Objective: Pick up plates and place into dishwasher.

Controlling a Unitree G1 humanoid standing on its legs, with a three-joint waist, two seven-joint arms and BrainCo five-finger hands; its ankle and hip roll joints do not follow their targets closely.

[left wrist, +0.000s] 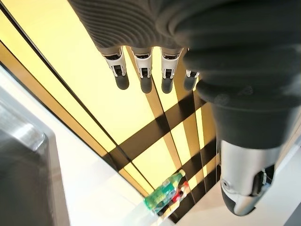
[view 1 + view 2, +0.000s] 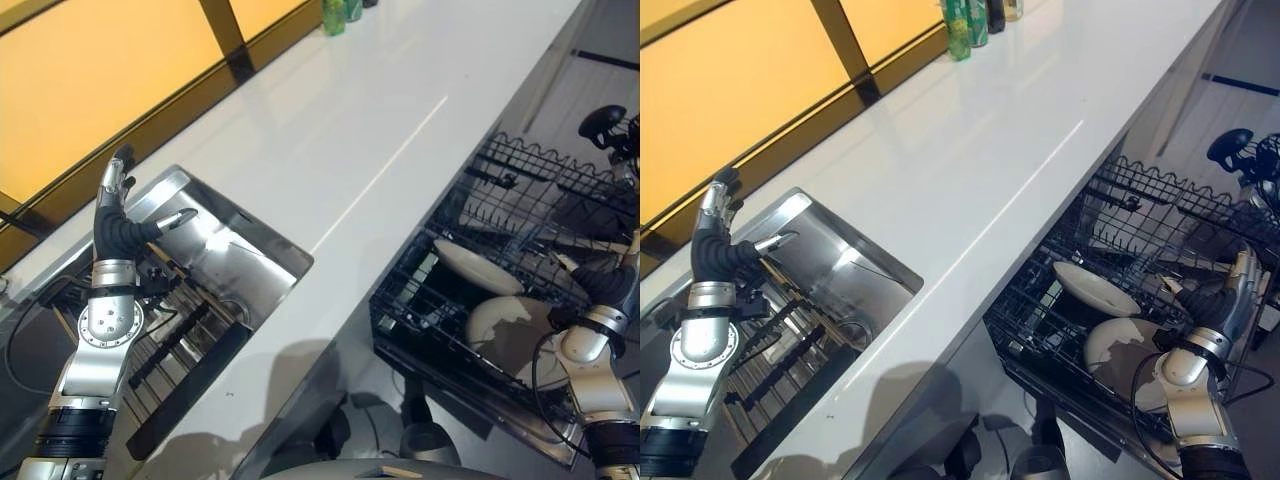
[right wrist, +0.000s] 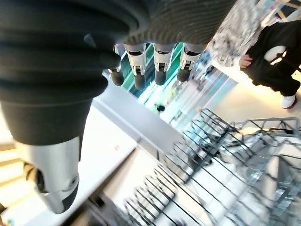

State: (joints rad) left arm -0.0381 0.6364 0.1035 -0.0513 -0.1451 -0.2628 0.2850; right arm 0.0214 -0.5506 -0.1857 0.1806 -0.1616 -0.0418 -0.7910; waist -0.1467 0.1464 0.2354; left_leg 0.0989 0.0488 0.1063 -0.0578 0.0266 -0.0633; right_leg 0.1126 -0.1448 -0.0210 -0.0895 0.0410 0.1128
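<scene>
In the left eye view, the left robot hand (image 2: 118, 205) is raised over the steel sink (image 2: 262, 240) on the left, its fingers straight and apart, holding nothing. The white worktop (image 2: 350, 130) runs to the far side, where green bottles (image 2: 334, 15) stand, cut off by the top edge. On the right, the dishwasher rack (image 2: 480, 290) is pulled out, with two white plates in it: a far plate (image 2: 475, 267) tilted on the wires and a near plate (image 2: 510, 330) partly hidden by the right arm.

In the right eye view, the right robot hand (image 2: 1230, 290) is up above the rack, fingers straight, empty.

In the left wrist view, the fingers (image 1: 143, 70) point straight out, nothing between them, with a yellow wall beyond.

In the right wrist view, the fingers (image 3: 160, 66) are straight too, above blurry rack wires (image 3: 211, 155). A person (image 3: 268, 52) is at the far corner, mostly cut off.
</scene>
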